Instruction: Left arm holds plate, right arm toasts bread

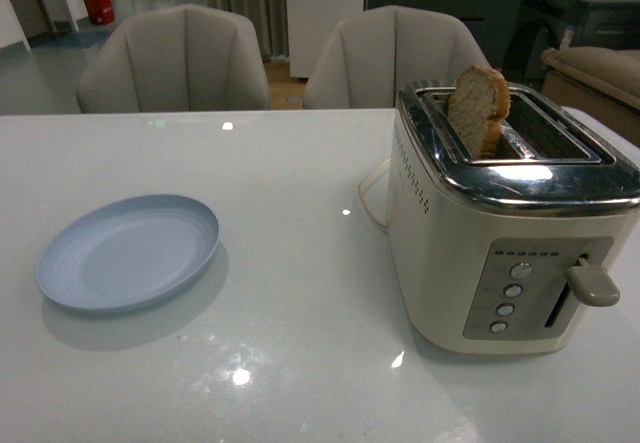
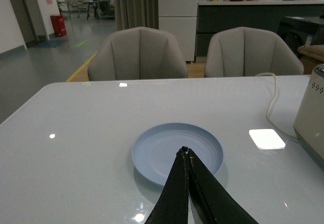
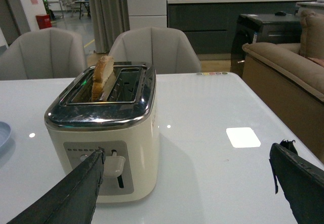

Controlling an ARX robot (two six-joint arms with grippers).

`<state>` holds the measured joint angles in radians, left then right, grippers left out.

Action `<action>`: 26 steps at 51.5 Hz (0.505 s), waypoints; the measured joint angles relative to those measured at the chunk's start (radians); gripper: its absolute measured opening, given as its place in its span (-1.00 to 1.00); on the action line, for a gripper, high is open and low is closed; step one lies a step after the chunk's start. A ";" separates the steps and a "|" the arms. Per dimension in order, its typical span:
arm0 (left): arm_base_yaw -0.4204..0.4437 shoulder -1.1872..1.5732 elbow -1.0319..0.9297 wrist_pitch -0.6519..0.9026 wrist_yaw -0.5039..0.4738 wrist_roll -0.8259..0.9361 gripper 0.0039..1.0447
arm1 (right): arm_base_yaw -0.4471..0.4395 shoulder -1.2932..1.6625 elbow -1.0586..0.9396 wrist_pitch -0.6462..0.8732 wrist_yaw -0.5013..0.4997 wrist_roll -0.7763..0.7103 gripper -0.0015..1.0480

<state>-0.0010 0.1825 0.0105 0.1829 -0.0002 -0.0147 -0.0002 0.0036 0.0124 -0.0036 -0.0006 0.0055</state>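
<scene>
The pale blue plate (image 1: 130, 251) lies empty on the white table, left of the toaster. In the left wrist view it (image 2: 167, 145) lies just beyond my left gripper (image 2: 185, 151), whose thin black fingers are shut together above its near part, holding nothing. The bread slice (image 1: 478, 109) stands upright in the left slot of the cream and chrome toaster (image 1: 505, 228), half sticking out; it also shows in the right wrist view (image 3: 103, 76). My right gripper (image 3: 187, 155) is open wide and empty, in front of the toaster's lever side. Neither arm shows in the front view.
The toaster's lever (image 1: 592, 285) is up, with round buttons (image 1: 510, 290) beside it. Its cord (image 2: 272, 102) runs across the table behind. Two grey chairs (image 1: 180, 60) stand at the far edge. A sofa (image 3: 286, 67) stands to the right of the table.
</scene>
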 joint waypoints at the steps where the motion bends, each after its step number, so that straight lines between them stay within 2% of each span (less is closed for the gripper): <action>1: 0.000 -0.004 0.000 -0.004 0.000 0.000 -0.97 | 0.000 0.000 0.000 0.000 0.000 0.000 0.88; 3: 0.000 -0.015 0.000 -0.016 0.000 0.000 -0.97 | 0.000 0.000 0.000 0.000 0.000 0.000 0.88; 7: 0.000 -0.115 0.000 -0.170 0.002 0.000 -0.97 | 0.000 0.000 0.000 0.000 0.000 0.000 0.88; 9: 0.000 -0.155 0.000 -0.197 0.000 0.000 -0.97 | 0.000 0.000 0.000 0.000 0.000 0.000 0.88; 26: 0.000 -0.174 0.000 -0.183 -0.001 0.000 -0.97 | 0.000 0.000 0.000 0.000 0.000 0.000 0.88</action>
<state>-0.0010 0.0090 0.0109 -0.0006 -0.0010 -0.0143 -0.0002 0.0036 0.0124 -0.0040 -0.0006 0.0055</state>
